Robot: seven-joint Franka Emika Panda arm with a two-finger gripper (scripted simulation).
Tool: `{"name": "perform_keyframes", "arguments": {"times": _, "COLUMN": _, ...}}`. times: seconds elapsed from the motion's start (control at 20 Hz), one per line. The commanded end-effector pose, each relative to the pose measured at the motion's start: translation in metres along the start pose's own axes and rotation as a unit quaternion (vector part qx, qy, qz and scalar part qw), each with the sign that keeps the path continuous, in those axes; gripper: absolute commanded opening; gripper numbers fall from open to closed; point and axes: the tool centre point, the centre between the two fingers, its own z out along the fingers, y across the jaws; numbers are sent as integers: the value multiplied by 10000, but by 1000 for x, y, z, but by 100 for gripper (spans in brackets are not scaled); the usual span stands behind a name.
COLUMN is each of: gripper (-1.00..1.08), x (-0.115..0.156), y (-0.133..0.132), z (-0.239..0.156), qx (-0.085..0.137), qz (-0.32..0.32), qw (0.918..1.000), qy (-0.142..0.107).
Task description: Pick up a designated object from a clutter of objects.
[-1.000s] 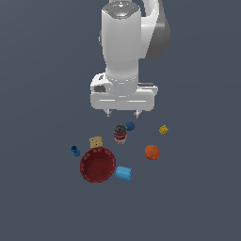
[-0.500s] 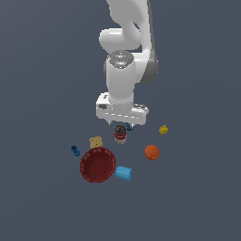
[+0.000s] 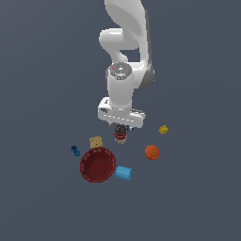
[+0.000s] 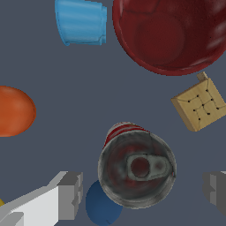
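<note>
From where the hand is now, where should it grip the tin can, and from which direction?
Grip the tin can on its round side wall, coming straight down from above. It stands upright with its metal top facing the wrist camera, and the open hand already has a finger on each side. The dark-blue ball sits close by, so descend carefully.

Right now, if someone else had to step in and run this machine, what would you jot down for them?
Hand: open, low over the clutter, one finger on each side of the can, not yet closed on it.
Can: upright on the floor, red and white label, grey metal top. A dark-blue ball sits right beside it.
Nearby: red bowl, light-blue cup beside the bowl, tan block, orange ball, yellow cube, small blue piece.
Done: hand lined up over the can.
Left: lower a little if needed, close on the can, lift it without knocking the ball.
</note>
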Motion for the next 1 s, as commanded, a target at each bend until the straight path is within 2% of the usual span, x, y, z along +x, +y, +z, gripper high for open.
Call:
{"name": "perform_keyframes", "arguments": {"times": 0.0, "gripper": 100, "x": -1, "y": 0, "z": 2, "qx": -2, "qz": 19, "qw": 10000, "qy": 1}}
{"name": "perform_keyframes", "arguments": {"times": 0.25, "gripper": 100, "x": -1, "y": 0, "z": 6, "qx": -2, "qz": 8, "qw": 10000, "qy": -2}}
{"name": "perform_keyframes", "arguments": {"times": 0.95, "gripper": 100, "x": -2, "y": 1, "z": 52, "qx": -3, "qz": 21, "qw": 10000, "qy": 0}}
